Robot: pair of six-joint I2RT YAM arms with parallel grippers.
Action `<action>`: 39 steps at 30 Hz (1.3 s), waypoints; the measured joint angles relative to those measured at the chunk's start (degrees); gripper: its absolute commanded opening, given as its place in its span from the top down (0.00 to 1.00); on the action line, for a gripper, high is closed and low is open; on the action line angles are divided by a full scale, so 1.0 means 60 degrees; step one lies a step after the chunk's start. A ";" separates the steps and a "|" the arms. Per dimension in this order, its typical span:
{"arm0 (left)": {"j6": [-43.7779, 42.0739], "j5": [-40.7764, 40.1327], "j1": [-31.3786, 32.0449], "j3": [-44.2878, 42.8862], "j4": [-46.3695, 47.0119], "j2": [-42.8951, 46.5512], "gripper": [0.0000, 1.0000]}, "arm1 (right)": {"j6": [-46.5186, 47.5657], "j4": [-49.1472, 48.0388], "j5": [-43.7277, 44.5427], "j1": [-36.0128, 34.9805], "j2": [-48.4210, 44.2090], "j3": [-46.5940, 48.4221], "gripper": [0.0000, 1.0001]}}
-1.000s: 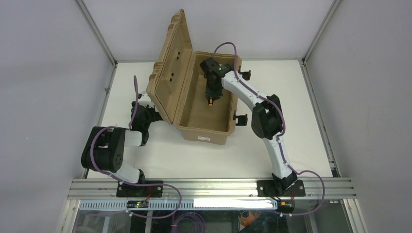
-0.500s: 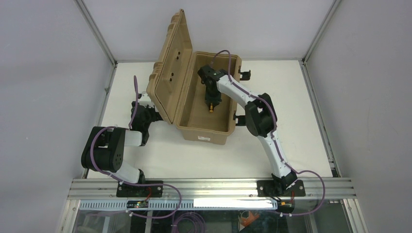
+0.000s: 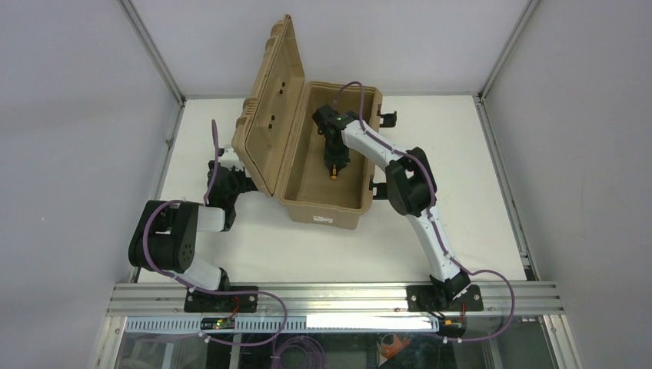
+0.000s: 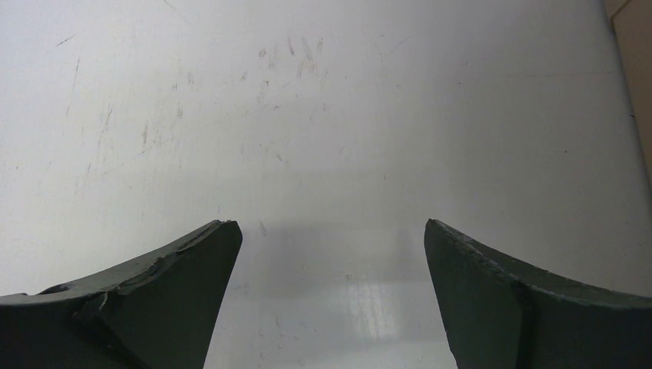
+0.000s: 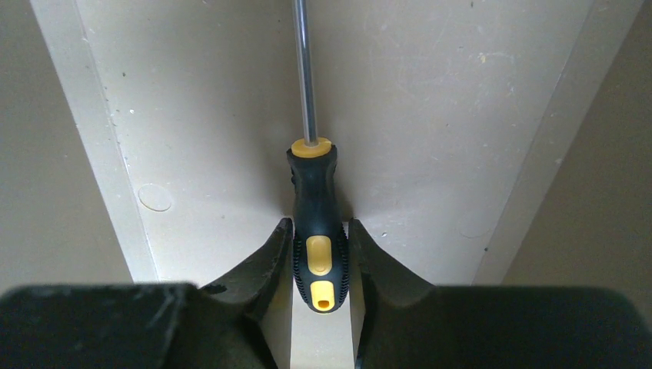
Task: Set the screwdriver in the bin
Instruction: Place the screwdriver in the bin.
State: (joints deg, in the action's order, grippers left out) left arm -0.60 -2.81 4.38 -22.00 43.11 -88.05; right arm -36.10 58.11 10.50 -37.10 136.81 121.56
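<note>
Screwdriver [image 5: 315,219], yellow and black handle, is clamped between the fingers of my right end effector [image 5: 319,227]. The shaft points away from the wrist, over the floor of the bin [image 5: 446,108]. So it is inside the bin's walls but not let go. I can't tell whether the tip touches the floor.

To do the release well, I'd go low, keep the handle level and central between the side walls, and part the fingers only slightly. Then I'd lift straight out, clear of the upright lid [image 3: 275,115].

My left end effector [image 4: 330,238] hangs wide open over bare worktop [image 4: 307,100], holding nothing.

White label [image 3: 324,219] on the bin's near wall is too small to read. No brand visible on the handle.
</note>
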 measured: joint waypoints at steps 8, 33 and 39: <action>0.0000 -0.0004 0.0000 0.0000 0.0000 0.0000 0.01 | 0.0029 0.0000 -0.0051 0.0036 0.0000 0.0000 0.60; 0.0000 -0.0004 0.0000 0.0000 0.0000 0.0000 0.01 | 0.1031 0.1009 -0.0160 0.0441 -0.0867 0.2721 0.39; 0.0000 -0.0004 0.0000 0.0000 0.0000 0.0000 0.01 | 0.1916 0.0914 -0.0324 0.0637 -0.1825 0.3923 0.35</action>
State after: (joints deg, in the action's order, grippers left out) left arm -0.60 -2.83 4.38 -22.00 43.11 -88.05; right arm -24.60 63.59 8.56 -33.28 125.86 145.10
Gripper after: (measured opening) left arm 0.992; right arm 0.631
